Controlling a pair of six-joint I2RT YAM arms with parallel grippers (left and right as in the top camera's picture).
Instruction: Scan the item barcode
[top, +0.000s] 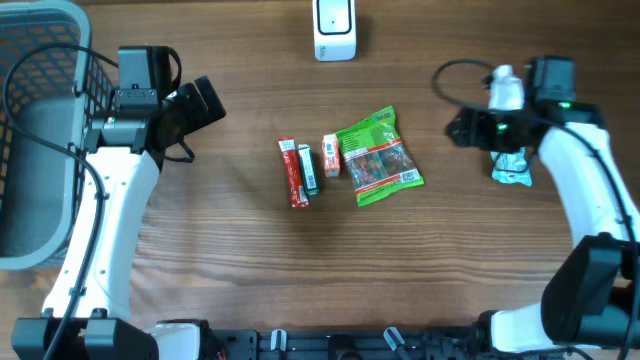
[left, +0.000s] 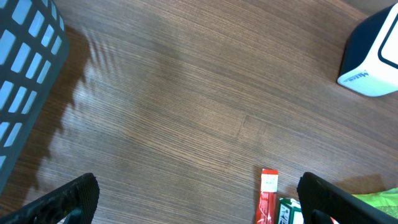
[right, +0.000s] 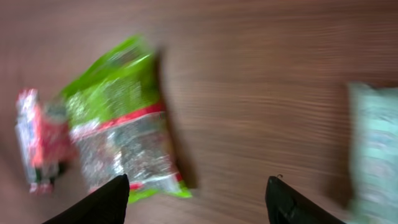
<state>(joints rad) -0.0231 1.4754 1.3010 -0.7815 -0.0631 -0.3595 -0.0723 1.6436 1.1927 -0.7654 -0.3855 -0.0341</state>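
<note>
Your right gripper (right: 198, 186) has its two fingers spread wide, and there is only bare table (top: 230, 260) and the corner of a green bag between them. It holds nothing. The picture from that wrist is smeared, so small things are hard to read in it.

The things to scan lie in the middle of the table. There is a green bag (top: 378, 157), with a small orange packet (top: 331, 155) just beside its left edge. Left of that, a green stick (top: 309, 170) and a red stick (top: 291, 173) lie side by side. A mint packet (top: 512, 168) lies alone on the right, partly under your right arm. I cannot tell which one you mean to scan now.

The white scanner (top: 335, 30) stands at the far edge, well apart from all of them. Nothing is in front of it.

Your left gripper (left: 198, 186) is spread wide too and is empty. It hangs over bare table on the left, near the grey basket (top: 30, 60).

So I think no scan is under way. The mint packet lies apart from the rest, so it may be done, but the pictures do not prove that. You have yet to pick up one thing, carry it far across to the scanner and turn its barcode to face it.
</note>
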